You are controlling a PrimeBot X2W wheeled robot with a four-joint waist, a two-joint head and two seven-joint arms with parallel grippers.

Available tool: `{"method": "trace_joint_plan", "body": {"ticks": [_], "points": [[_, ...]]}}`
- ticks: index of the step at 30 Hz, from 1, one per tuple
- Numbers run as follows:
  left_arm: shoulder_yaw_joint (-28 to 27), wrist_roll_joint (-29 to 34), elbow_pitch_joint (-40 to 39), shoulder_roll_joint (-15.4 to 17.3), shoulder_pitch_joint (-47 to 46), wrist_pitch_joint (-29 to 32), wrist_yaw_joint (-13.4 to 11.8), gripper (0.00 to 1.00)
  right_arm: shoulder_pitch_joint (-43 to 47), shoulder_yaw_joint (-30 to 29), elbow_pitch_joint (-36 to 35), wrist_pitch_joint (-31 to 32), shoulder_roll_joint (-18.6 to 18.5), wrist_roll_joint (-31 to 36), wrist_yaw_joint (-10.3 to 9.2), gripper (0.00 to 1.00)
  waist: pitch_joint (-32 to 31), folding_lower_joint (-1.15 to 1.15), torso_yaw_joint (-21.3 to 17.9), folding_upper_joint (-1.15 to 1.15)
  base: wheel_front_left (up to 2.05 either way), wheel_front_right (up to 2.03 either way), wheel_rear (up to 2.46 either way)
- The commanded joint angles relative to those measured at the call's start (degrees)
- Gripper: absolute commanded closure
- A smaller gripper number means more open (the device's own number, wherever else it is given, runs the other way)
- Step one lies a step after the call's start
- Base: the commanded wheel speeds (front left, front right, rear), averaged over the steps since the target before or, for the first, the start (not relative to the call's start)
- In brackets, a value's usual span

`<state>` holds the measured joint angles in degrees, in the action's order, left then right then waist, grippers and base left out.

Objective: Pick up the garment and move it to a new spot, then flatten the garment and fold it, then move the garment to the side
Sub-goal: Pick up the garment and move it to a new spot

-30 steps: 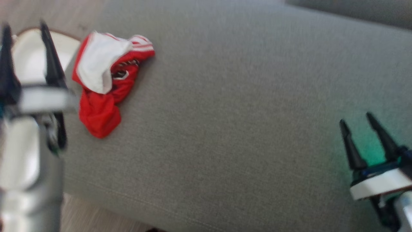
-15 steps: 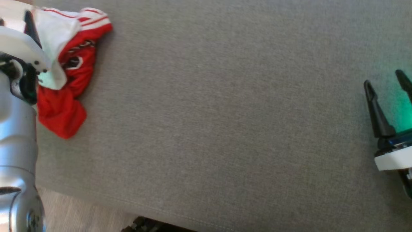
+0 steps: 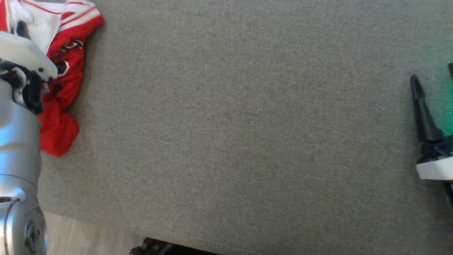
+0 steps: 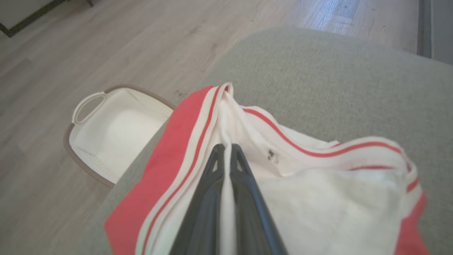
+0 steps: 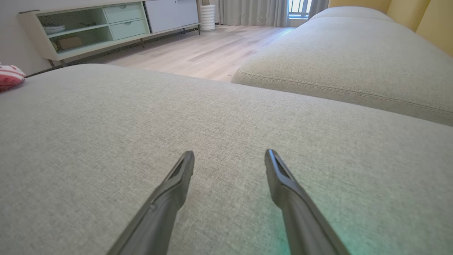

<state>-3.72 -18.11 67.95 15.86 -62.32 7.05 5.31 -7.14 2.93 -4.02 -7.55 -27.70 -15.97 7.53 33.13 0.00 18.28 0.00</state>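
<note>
left gripper (image 4: 227,148) went from apart to pinched on the garment (image 4: 311,191) | right gripper (image 5: 230,156) fingers were apart, empty | lift could start

The garment (image 3: 67,71) is a crumpled heap of red cloth with a white panel and red-and-white striped edging. It lies at the far left edge of the grey cushion (image 3: 247,124). A dark print on the red part may be a crest, but it is too small to read. One white fold stands up, pinched in the closed left pincer (image 4: 227,150).
</note>
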Motion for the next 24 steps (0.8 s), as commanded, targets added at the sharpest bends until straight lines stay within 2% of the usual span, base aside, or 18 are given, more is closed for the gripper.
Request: {"method": "trace_joint_plan", "body": {"ticks": [1,6,11,17,24], "points": [[-0.33,0.8,-2.17,4.4,-1.74,-2.24,0.07,1.0,0.12,1.87,0.24,-0.76,0.31,0.43,-0.04,0.0,-1.55,0.0,-0.37,0.0,0.0,0.0,0.0],[2.13,2.73,-4.36,5.59,-5.37,-7.66,0.71,1.0,-1.44,4.85,4.62,-3.73,3.24,-0.13,-0.04,0.0,-7.14,0.0,-2.2,0.0,0.0,0.0,0.0],[4.76,3.58,-7.61,5.82,-8.38,-9.65,1.59,1.0,-2.62,7.75,9.83,-6.3,7.13,-1.07,-0.04,0.0,-13.79,0.0,-5.69,0.0,0.0,0.0,0.0],[9.75,4.47,-14.19,5.77,-10.22,-9.18,2.09,1.0,-3.3,10.69,14.59,-7.37,11.84,-2.14,-0.04,0.0,-21.02,0.0,-12.09,0.0,0.0,0.0,0.0],[15.95,1.26,-25.36,5.34,-10.57,-5.49,2.16,1.0,-2.22,10.94,14.15,-7.43,15.79,-2.19,-0.04,0.0,-26.12,0.0,-20.67,0.0,0.0,0.0,0.0]]}}
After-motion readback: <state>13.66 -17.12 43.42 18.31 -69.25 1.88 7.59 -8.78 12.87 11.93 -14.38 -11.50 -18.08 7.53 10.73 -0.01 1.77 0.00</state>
